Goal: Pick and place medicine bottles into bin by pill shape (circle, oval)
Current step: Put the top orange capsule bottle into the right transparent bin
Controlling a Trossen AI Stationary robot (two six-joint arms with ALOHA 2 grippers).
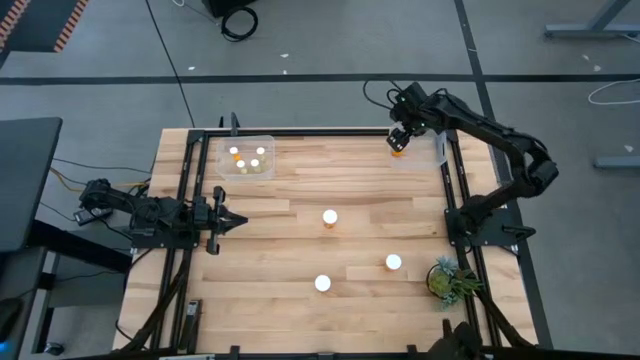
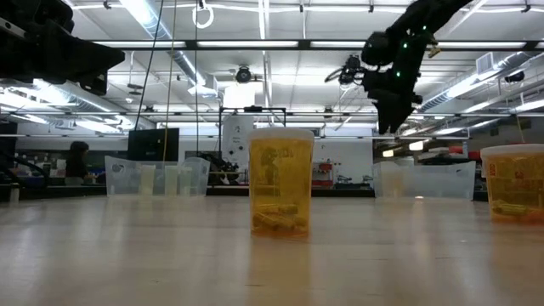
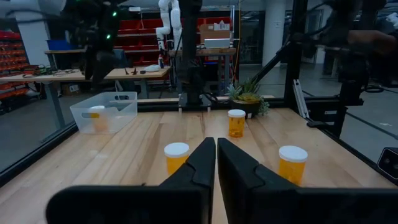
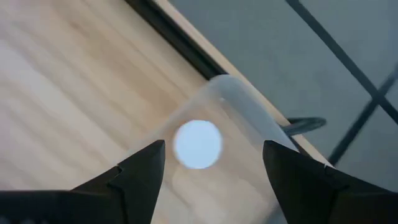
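Note:
My right gripper [image 1: 400, 137] is open and hovers over the clear bin [image 4: 249, 112] at the table's far right. One orange bottle with a white cap [image 4: 198, 144] stands in that bin, straight below the open fingers and apart from them. The clear bin at the far left [image 1: 248, 158] holds several bottles. Three more bottles stand upright on the table, one at the middle [image 1: 329, 217], one near the right [image 1: 393, 263] and one toward the near edge [image 1: 322, 284]. My left gripper [image 1: 235, 221] is shut and empty at the table's left edge.
A small green plant [image 1: 447, 278] stands at the near right. Black frame rails [image 1: 452, 190] run along the table's left, right and far edges. The wood between the three loose bottles and the left bin is bare.

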